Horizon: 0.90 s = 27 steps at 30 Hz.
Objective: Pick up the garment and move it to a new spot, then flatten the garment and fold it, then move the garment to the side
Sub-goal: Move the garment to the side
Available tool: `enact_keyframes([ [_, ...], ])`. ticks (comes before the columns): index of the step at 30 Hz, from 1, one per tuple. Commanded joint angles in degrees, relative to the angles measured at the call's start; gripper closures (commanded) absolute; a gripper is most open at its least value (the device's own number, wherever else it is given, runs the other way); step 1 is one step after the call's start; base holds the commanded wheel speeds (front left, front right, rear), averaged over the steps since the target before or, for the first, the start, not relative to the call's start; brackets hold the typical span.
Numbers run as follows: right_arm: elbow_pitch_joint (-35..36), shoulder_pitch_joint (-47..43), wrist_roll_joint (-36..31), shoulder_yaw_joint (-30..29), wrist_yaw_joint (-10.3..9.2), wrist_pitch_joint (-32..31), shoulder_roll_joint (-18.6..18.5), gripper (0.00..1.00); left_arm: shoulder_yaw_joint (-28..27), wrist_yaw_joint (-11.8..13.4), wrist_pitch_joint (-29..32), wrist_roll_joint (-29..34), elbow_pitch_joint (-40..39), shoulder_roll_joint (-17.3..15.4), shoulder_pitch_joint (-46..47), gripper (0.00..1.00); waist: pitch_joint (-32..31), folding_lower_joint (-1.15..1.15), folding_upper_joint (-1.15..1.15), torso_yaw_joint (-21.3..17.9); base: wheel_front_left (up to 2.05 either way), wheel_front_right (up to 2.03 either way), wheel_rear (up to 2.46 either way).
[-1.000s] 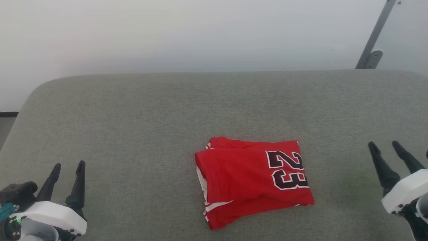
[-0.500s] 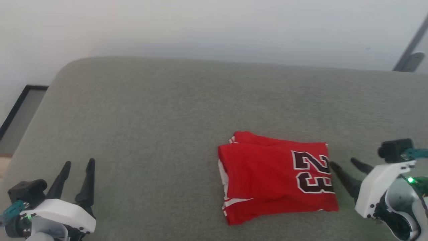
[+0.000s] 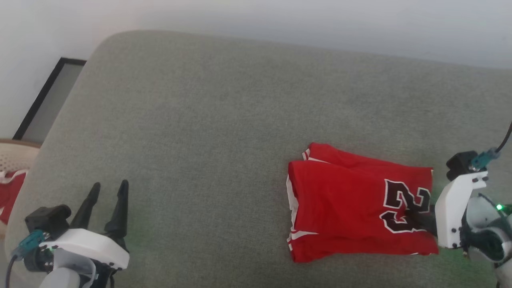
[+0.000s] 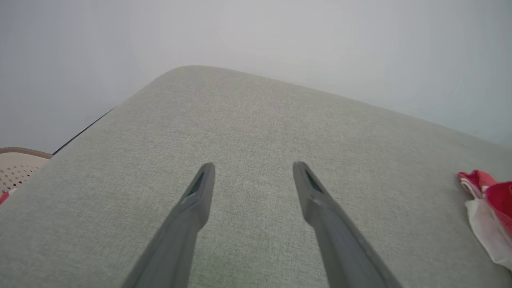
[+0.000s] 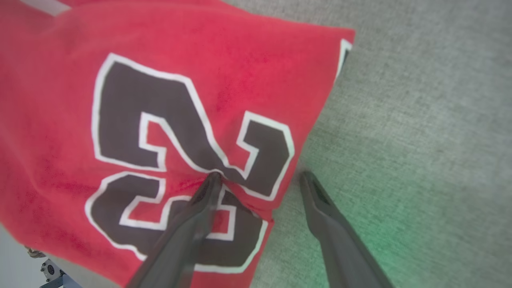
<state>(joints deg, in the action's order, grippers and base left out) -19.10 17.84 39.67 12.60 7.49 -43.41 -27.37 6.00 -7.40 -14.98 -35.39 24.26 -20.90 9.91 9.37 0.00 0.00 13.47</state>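
The garment (image 3: 352,200) lies folded on the grey cushion (image 3: 208,120), a red jersey with a dark white-outlined "23" facing up at its right end and white trim along its left edge. My right gripper (image 3: 416,214) is open at that right end. In the right wrist view, the right gripper (image 5: 260,176) has one fingertip (image 5: 212,180) pressed into the print of the garment (image 5: 160,80) and the other on the cushion just past the edge. My left gripper (image 3: 110,185) stands open over bare cushion at the lower left, far from the garment. The left wrist view shows the left gripper (image 4: 253,165) open with nothing between its fingers, and a garment (image 4: 486,200) corner at the right edge.
A beige perforated basket (image 3: 12,168) holding red cloth stands off the cushion's left edge, also seen as the basket (image 4: 16,168) in the left wrist view. A dark-framed panel (image 3: 48,104) lies on the floor beyond it. A white wall runs behind the cushion.
The head camera has swung, shifting the whole scene. My right gripper has come in from the right and now straddles the garment's numbered edge. The left gripper stays open and has moved a little lower.
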Motion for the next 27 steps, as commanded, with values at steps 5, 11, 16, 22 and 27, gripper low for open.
enact_keyframes([
  [5,-1.99,0.02,-1.28,-1.11,0.01,-7.26,3.27,0.46,0.42,-0.09,-0.23,0.00,0.25,1.00,1.88,0.00,2.60,0.00,0.00,1.52,0.00,0.00,0.00],
  [11,0.40,-0.11,-2.31,-2.89,0.01,-8.75,4.02,1.00,0.03,-0.09,-0.22,0.01,0.19,1.19,2.26,0.00,3.46,0.00,0.00,1.22,0.00,0.00,0.00],
  [16,3.14,1.19,-3.51,-6.20,-0.01,-8.24,3.66,1.00,-0.12,-0.09,-0.23,0.10,-0.17,1.37,3.11,0.00,3.83,0.00,0.00,-0.03,0.00,0.00,0.00],
  [22,5.68,3.72,-4.80,-9.37,-0.02,-6.81,1.32,1.00,0.78,-0.09,-0.23,0.23,-0.49,1.05,4.61,0.00,4.36,0.00,0.00,-2.25,0.00,0.00,0.00],
  [27,5.23,7.13,-7.07,-11.59,0.01,-4.72,-1.05,1.00,2.29,-0.09,-0.23,0.13,-0.65,0.94,6.45,0.00,4.97,0.00,0.00,-5.02,0.00,0.00,0.00],
])
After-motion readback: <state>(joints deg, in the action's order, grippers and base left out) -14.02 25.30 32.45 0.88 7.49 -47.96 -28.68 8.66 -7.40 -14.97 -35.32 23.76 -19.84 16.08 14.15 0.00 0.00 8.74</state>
